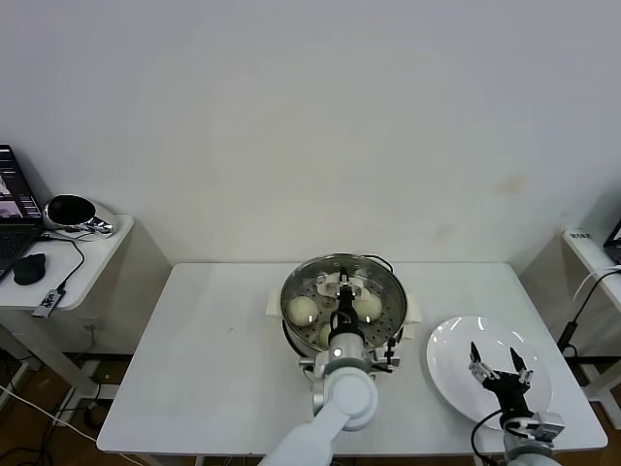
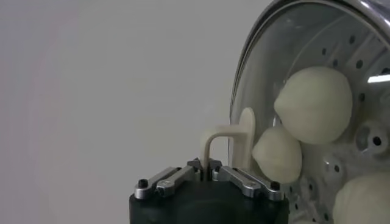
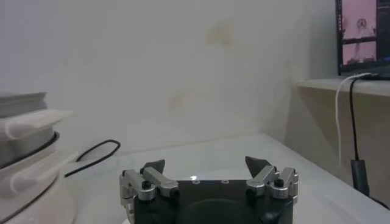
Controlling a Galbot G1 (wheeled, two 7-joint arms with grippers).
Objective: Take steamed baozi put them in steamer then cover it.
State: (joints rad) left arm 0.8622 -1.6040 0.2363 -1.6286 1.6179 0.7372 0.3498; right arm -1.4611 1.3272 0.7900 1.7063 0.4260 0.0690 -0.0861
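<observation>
Left gripper [image 2: 207, 175] fingers pinch cover [image 1: 342, 291] handle; right gripper [image 1: 499, 369] spread above plate [image 1: 448, 364].

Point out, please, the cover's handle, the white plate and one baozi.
cover's handle [image 2: 220, 137]: left wrist view, its bent bar.
white plate [image 1: 448, 351]: head view, bare left rim.
baozi [image 2: 314, 105]: left wrist view, rounded middle.

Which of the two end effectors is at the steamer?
The left end effector, over the steamer at the cover handle. The right end effector hangs open above the white plate.
</observation>
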